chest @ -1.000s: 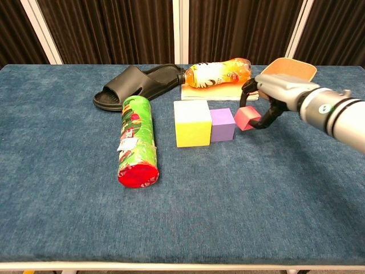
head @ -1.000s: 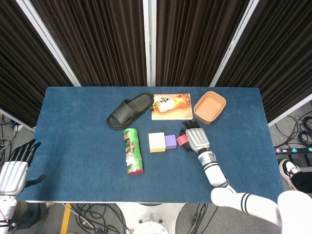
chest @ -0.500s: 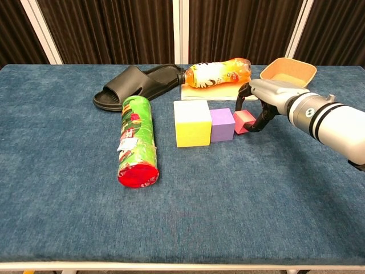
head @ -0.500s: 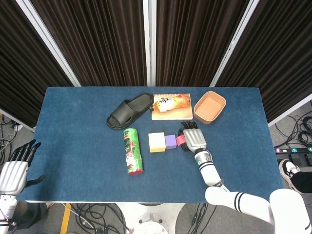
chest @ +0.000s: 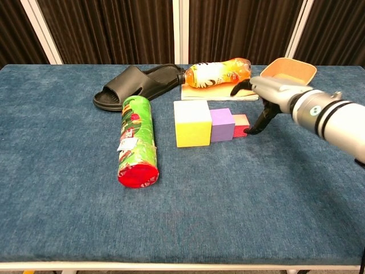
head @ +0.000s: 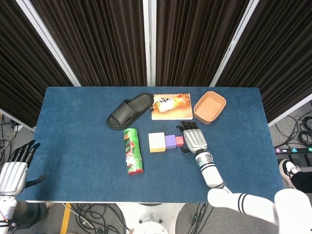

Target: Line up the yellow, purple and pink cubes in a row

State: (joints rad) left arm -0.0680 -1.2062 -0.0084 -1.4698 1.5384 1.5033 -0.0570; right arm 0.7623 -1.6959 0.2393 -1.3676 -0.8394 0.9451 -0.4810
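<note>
The yellow cube, the smaller purple cube and the small pink cube lie side by side in a row at the table's middle, faces touching. My right hand hovers just right of the pink cube. The thumb tip is at the cube's right side and the fingers are lifted clear of it. The pink cube lies flat on the cloth. My left hand hangs off the table's left edge with its fingers spread, holding nothing.
A green chip can lies left of the yellow cube. Behind the row are a black slipper, an orange bottle on a notebook, and an orange bowl. The blue table carries all of it.
The pink cube went from tilted and pinched in my right hand to lying flat against the purple cube. The fingers have lifted away from it. The left hand stayed put.
</note>
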